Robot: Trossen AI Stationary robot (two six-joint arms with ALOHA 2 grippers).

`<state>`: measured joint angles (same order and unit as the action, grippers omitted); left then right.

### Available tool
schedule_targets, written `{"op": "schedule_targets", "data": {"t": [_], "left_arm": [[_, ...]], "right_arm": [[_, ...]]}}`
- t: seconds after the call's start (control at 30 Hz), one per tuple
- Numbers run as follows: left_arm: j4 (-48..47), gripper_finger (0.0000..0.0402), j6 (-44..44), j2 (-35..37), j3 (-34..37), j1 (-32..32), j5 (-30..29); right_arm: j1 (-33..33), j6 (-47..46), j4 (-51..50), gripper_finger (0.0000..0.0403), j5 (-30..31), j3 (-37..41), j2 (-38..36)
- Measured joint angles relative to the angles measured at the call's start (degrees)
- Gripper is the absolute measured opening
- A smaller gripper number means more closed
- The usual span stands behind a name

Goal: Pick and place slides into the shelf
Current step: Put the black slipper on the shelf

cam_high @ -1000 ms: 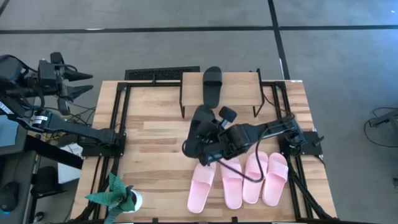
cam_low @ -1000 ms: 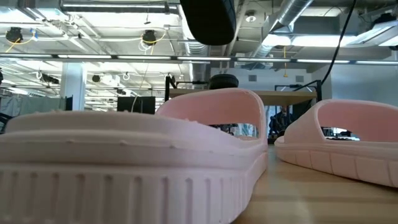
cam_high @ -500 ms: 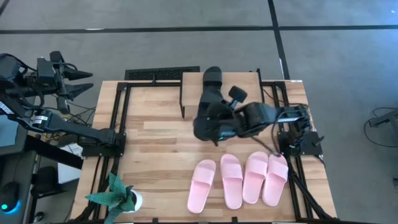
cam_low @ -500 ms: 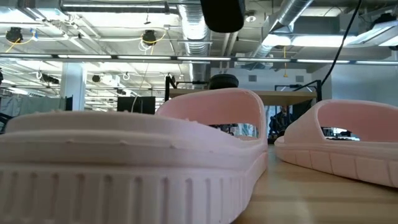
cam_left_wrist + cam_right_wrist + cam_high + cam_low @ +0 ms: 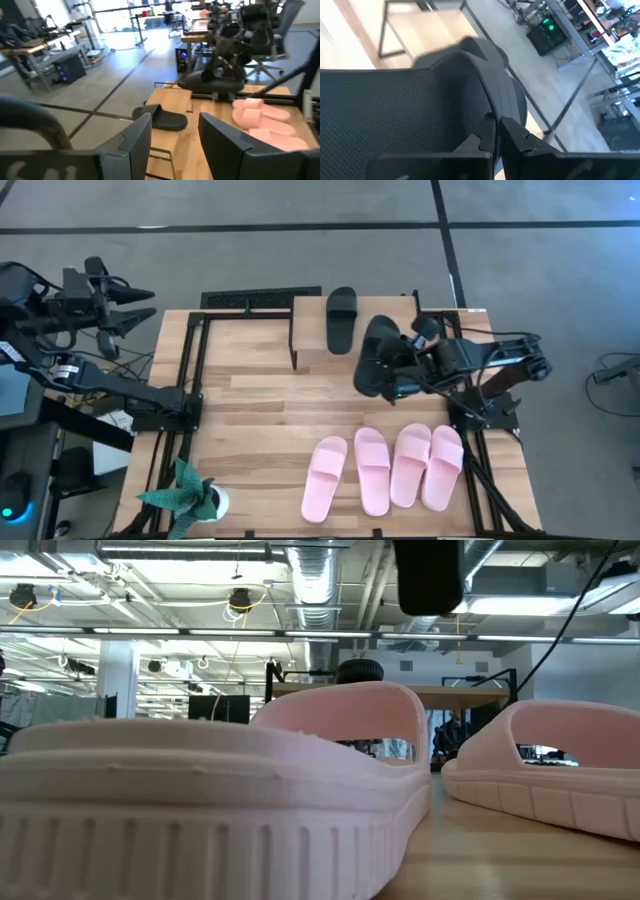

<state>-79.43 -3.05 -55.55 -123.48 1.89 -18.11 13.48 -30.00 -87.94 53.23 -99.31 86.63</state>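
One black slide hangs pinched in the right gripper at centre-right; lower it level beside its mate on the shelf.

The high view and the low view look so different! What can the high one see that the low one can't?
Only the high view shows the right pincer shut on a black slide, the left pincer waiting off the table's edge, a plant, and all four pink slides. Only the low view shows the room's ceiling pipes. Both show the shelf with the other black slide on it.
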Motion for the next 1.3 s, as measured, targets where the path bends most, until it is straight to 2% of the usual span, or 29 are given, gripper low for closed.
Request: {"op": "schedule_targets", "data": {"t": [0.17, 0.43, 0.6, 0.7, 0.93, 1.07, 1.17, 1.3], "left_arm": [[0.51, 0.0153, 0.18, -2.98, 0.00, 0.00, -4.38], [2.00, 0.0153, 1.07, -9.54, 0.00, 0.01, -6.73], [8.58, 0.0153, -1.92, -13.11, 0.02, 0.00, -6.64], [11.16, 0.0153, -3.75, -14.57, 0.02, 0.00, -6.70], [13.12, 0.0153, -9.36, -17.84, 0.00, 0.02, -10.39], [15.69, 0.0153, -14.77, -19.08, 0.00, 0.88, -10.82], [17.38, 0.0153, -17.64, -20.14, 0.00, 2.04, -8.47], [17.85, 0.0153, -17.36, -21.47, -0.02, 3.95, -7.26]], "right_arm": [[-2.21, 3.57, 3.79, 0.0000, 0.02, 11.21, -7.23], [-11.27, 26.21, 22.57, 0.0000, -1.58, 26.89, -20.02], [-20.17, 42.78, 36.23, 0.0000, -10.71, 32.96, -27.93], [-25.86, 50.02, 40.50, 0.0000, -16.75, 34.41, -30.77], [-36.65, 57.34, 44.61, 0.0000, -29.27, 34.41, -29.91], [-39.54, 57.82, 48.35, 0.0000, -32.07, 34.45, -26.06], [-40.77, 59.70, 51.05, 0.0000, -32.61, 34.45, -22.99], [-43.05, 61.59, 53.30, 0.0000, -33.71, 34.45, -19.44]]}}
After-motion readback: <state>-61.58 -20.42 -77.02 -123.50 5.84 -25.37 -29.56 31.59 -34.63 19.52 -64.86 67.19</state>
